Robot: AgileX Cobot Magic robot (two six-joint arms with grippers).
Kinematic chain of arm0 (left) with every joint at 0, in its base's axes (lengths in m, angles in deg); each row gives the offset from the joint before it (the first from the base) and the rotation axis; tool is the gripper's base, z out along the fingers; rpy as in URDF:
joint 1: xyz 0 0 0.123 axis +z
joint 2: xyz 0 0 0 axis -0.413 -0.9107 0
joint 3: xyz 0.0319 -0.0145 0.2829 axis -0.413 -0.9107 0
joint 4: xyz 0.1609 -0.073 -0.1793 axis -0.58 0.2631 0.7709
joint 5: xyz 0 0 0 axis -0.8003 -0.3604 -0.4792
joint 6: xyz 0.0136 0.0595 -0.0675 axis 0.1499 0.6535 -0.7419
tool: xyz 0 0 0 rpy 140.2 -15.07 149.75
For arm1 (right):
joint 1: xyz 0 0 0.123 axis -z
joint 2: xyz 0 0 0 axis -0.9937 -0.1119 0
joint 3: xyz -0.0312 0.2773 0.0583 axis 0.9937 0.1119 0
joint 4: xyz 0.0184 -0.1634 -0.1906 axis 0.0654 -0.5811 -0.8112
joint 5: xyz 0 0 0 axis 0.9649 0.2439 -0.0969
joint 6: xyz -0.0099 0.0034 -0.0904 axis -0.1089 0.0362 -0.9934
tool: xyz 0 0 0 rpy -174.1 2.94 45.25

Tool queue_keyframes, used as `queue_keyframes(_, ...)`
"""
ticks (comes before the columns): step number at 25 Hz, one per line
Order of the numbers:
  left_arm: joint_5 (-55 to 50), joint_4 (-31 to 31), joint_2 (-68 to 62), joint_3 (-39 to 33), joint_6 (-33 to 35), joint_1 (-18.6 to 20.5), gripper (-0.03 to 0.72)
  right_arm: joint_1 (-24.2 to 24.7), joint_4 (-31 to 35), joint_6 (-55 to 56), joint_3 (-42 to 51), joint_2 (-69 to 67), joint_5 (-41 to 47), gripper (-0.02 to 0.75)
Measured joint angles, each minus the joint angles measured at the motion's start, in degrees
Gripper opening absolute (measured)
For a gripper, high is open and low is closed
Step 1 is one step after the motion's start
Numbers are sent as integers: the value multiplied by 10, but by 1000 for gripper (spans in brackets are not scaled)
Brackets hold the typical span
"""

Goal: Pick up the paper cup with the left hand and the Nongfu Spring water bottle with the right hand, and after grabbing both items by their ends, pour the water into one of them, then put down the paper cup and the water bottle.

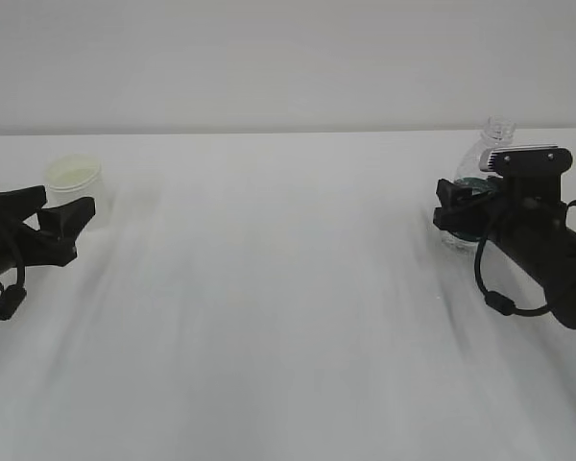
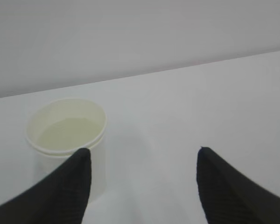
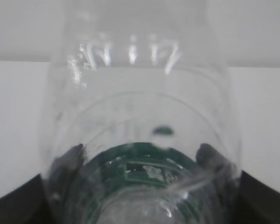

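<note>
Across the white worktop [image 1: 288, 317] we note both arms low. Right hand [image 1: 542, 240]: its claw [image 1: 453, 213] straddles the Nongfu Spring water bottle [image 3: 140, 140], fingers flanking the green label; whether they press it we cannot tell. Left hand [image 1: 10, 240]: its claw [image 2: 142, 168] is spread, the paper cup [image 2: 67, 135] standing just ahead beside one fingertip [image 2: 79, 163], unheld.

My exterior view faces across the table [image 1: 288, 317]; each wrist camera peers forward past its own fingers [image 2: 70, 186], close.
</note>
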Motion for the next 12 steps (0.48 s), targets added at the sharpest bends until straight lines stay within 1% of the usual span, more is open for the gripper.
queue_keyframes(6,0,-1,7,0,0,0,505,0,-9,14,24,3,1,594)
queue_keyframes(12,0,-2,7,0,0,0,504,0,-19,25,47,12,1,608)
